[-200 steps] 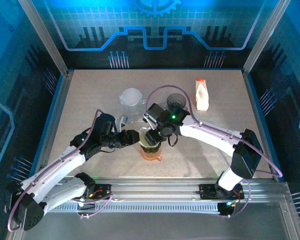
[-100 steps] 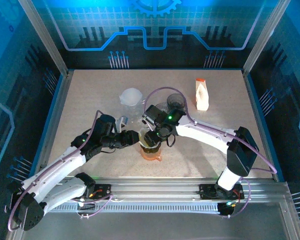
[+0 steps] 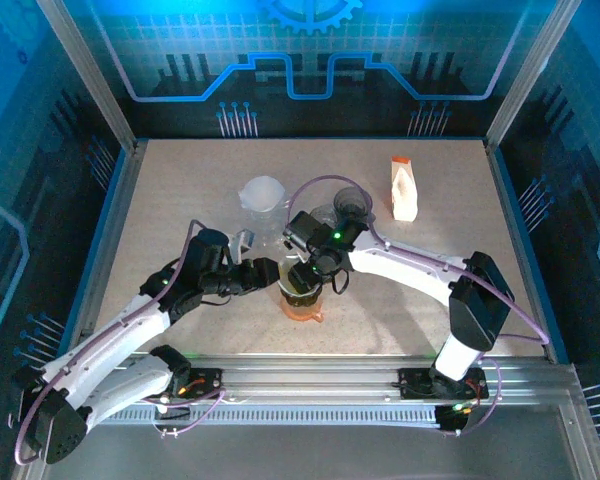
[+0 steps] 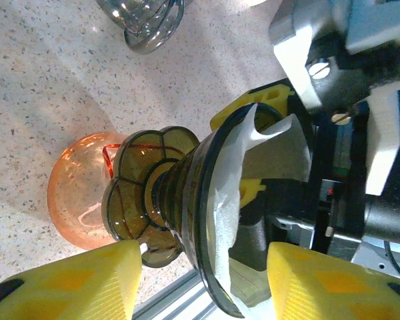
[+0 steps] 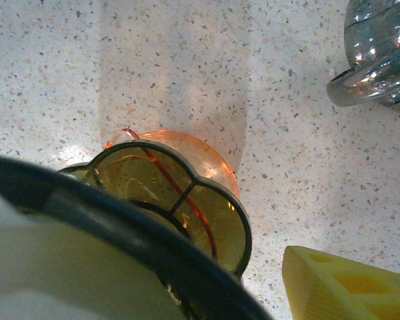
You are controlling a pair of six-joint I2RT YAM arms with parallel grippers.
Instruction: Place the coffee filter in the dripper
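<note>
An olive see-through dripper (image 3: pixel 300 290) with a dark rim (image 4: pixel 210 220) stands on an orange glass server (image 4: pixel 77 193) near the table's front middle. The white coffee filter (image 4: pixel 230 200) lies inside the dripper, and one flap (image 4: pixel 280 150) sticks up past the rim. My left gripper (image 4: pixel 203 267) is open. Its yellow fingers (image 4: pixel 73 287) stand on either side of the dripper's rim without touching it. My right gripper (image 3: pixel 310 275) reaches down over the dripper from the far side, jaws apart, with the filter flap between them. One of its yellow fingers (image 5: pixel 347 287) hangs outside the dripper above the table.
A smoky grey glass vessel (image 3: pixel 352 203) stands just behind the dripper, also visible in the wrist views (image 4: pixel 143 23) (image 5: pixel 380 60). A clear jug (image 3: pixel 261 192) sits at the back left. A white carton with an orange top (image 3: pixel 404 190) is at the back right.
The right arm has come down slightly over the dripper. The left gripper's jaws stand a little wider than half a second ago. The dripper and server have not moved.
</note>
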